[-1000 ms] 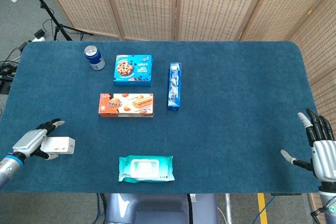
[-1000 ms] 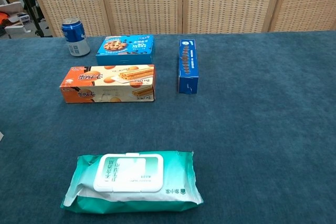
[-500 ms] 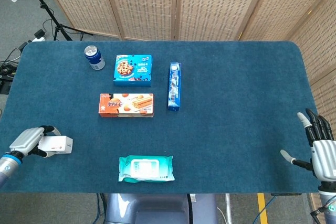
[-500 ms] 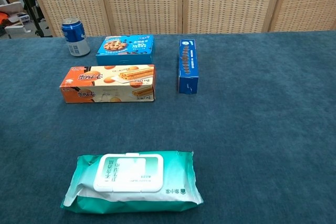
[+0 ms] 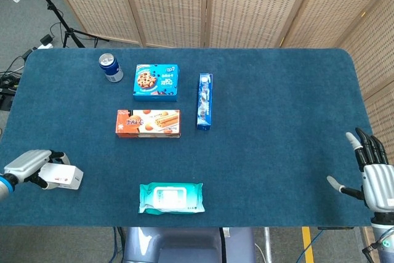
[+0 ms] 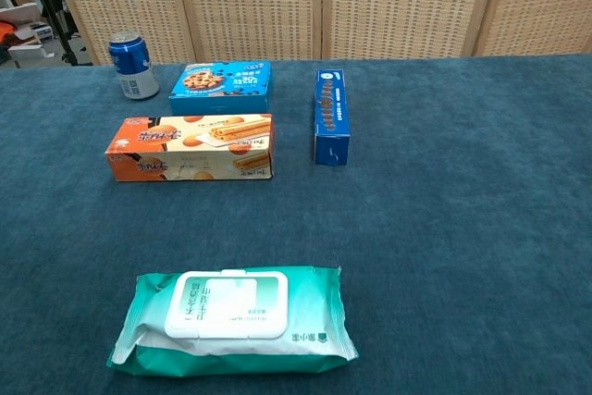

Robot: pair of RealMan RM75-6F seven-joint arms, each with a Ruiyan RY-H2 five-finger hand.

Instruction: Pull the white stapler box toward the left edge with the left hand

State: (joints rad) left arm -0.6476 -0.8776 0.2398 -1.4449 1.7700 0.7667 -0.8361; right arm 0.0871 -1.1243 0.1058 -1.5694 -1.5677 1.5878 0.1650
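The head view takes in the whole blue table (image 5: 277, 121) from above, and only there do the two hands appear. The left hand (image 5: 28, 165) is at the table's left edge with its fingers curled over the near end of the white stapler box (image 5: 61, 177), holding it. The box is tilted and off the table, close to the left edge and well apart from the other goods. At the far right edge, the right hand (image 5: 369, 173) stands with fingers spread apart and nothing in it.

The chest view looks across the tabletop from low down and shows neither hand nor the stapler box; the left edge falls outside its frame. It gives a closer look at the middle items. A teal wipes pack (image 6: 231, 316) with a white lid lies nearest. Behind it an orange biscuit box (image 6: 190, 147) lies lengthwise, and just behind that a blue cookie box (image 6: 222, 87). A blue soda can (image 6: 133, 65) stands upright to the left of the cookie box. A narrow dark blue box (image 6: 332, 115) lies to the right of the two, pointing away from the camera. Woven screens (image 6: 324, 2) stand behind the table.
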